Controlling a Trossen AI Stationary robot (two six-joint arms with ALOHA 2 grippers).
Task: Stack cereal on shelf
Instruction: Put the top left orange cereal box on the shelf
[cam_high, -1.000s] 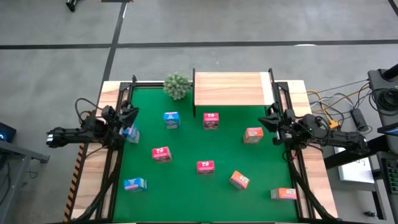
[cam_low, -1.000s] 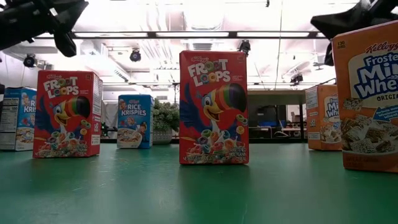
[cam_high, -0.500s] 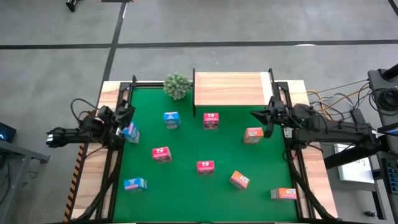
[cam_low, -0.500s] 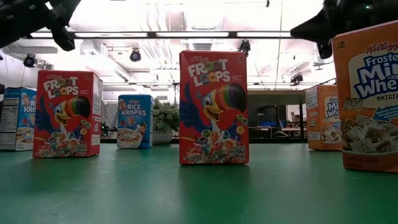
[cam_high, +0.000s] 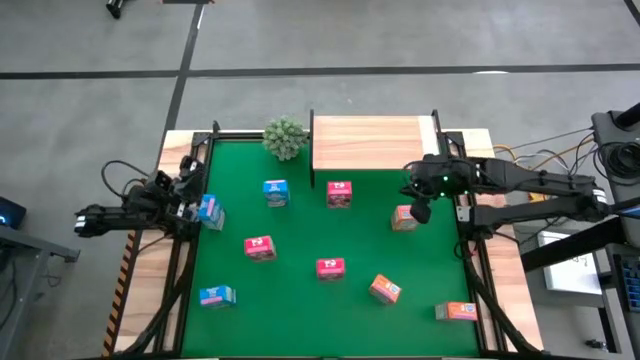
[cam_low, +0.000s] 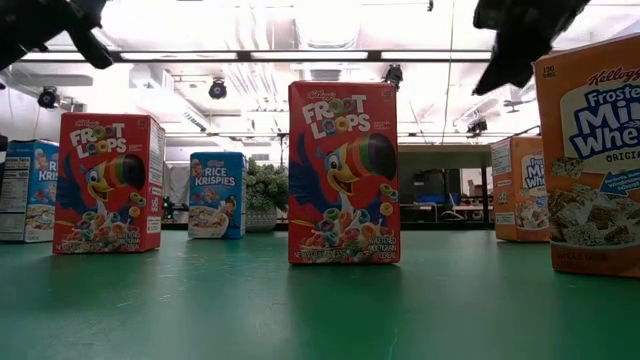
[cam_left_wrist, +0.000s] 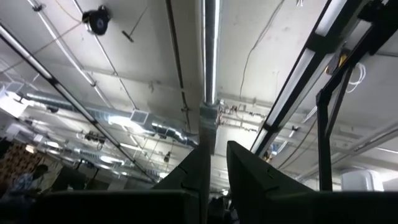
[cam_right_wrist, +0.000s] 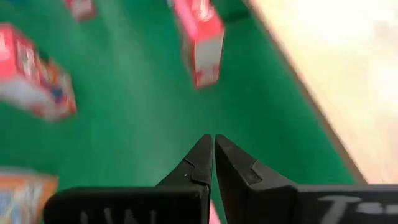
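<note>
My right gripper, jaws shut and empty, has swung in from the worktop's edge to hover above the small orange cardboard cereal box just before the light wooden shelf; next, open wide. My left gripper waits far from the shelf, jaws nearly closed, empty.

two dark jointed arms, black cables looping; pointed black tool fingers.

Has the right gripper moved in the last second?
Yes. In the high view the right gripper has swung in from the table's right edge over the green felt, now beside the orange cereal box near the shelf.
</note>
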